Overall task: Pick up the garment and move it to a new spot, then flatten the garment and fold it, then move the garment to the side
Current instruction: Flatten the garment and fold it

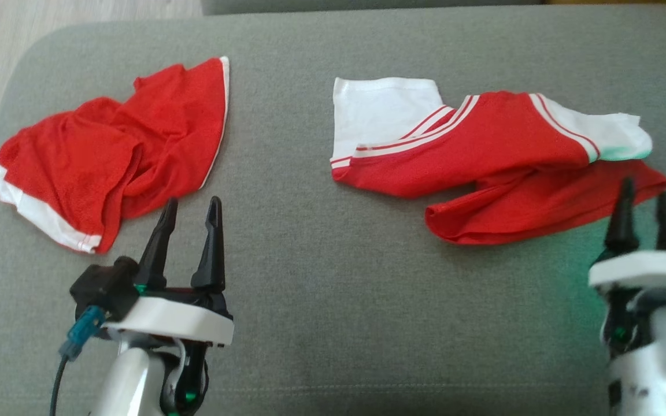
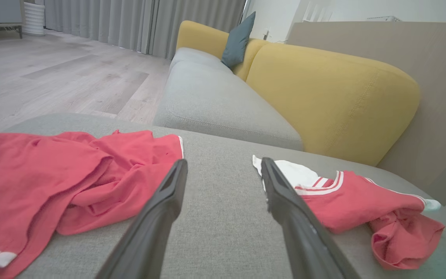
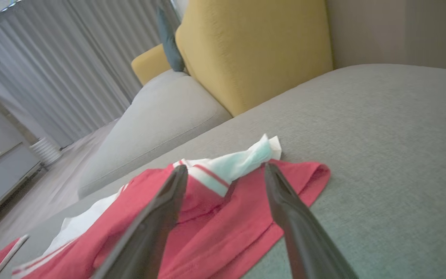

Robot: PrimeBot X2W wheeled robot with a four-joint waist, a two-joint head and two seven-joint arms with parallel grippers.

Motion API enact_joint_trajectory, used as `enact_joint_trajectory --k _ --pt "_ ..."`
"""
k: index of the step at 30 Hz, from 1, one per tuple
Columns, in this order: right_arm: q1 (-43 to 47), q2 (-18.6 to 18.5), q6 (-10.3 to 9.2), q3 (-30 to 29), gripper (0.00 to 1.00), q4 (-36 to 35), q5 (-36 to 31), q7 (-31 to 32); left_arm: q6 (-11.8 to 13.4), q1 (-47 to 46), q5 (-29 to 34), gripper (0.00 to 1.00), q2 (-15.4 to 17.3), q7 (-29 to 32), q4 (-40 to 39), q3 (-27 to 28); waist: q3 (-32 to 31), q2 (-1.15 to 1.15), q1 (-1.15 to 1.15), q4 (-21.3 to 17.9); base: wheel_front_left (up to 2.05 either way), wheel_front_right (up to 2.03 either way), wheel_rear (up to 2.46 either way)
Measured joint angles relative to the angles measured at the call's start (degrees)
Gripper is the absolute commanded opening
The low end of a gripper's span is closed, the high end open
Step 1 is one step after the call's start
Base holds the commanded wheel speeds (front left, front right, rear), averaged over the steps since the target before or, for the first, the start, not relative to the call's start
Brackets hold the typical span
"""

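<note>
Here, a wide grey cushion (image 1: 310,260) carries everything. The red-and-white garment (image 1: 483,156) lies rumpled on the cushion's right half, its white sleeves toward the far edge and a red fold reaching the right edge. A crumpled red garment (image 1: 119,150) with white trim sits by the left edge, well apart from the first. The right gripper (image 1: 646,190) stands at the near-right corner, fingers spread and holding nothing, their tips over the near rim of that red fold; whether they touch the cloth cannot be told. The left gripper (image 1: 193,203), also spread and holding nothing, hangs over bare cushion just beside the crumpled garment's near corner. The right wrist view adds the gripper (image 3: 226,167) framing a white striped sleeve with red cloth (image 3: 223,224) beneath. The left wrist view adds a yellow backrest (image 2: 323,97), wooden floor (image 2: 52,77), grey curtains (image 2: 130,23) and a small teal pillow (image 2: 238,38).
</note>
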Motion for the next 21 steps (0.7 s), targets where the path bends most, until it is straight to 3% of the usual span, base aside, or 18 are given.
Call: enact_joint_trajectory --k 4,12,21 --pt "-5.85 0.00 0.00 -5.50 1.00 4.86 -0.62 0.18 -0.05 -0.70 0.23 1.00 0.00 0.00 0.37 -0.07 1.42 0.00 0.00 0.83 0.00 0.00 0.00" --pt "-15.39 -0.02 0.00 -17.34 1.00 13.48 -9.27 2.04 -0.54 -2.22 0.44 1.00 -0.01 0.00 0.46 -0.62 4.19 0.00 0.00 2.72 0.00 0.00 0.00" --pt "-21.24 -0.04 0.00 -21.82 1.00 18.25 -14.24 3.45 -0.76 -3.04 0.45 1.00 -0.01 0.00 0.59 -0.74 6.15 0.00 0.00 3.69 0.00 0.00 0.00"
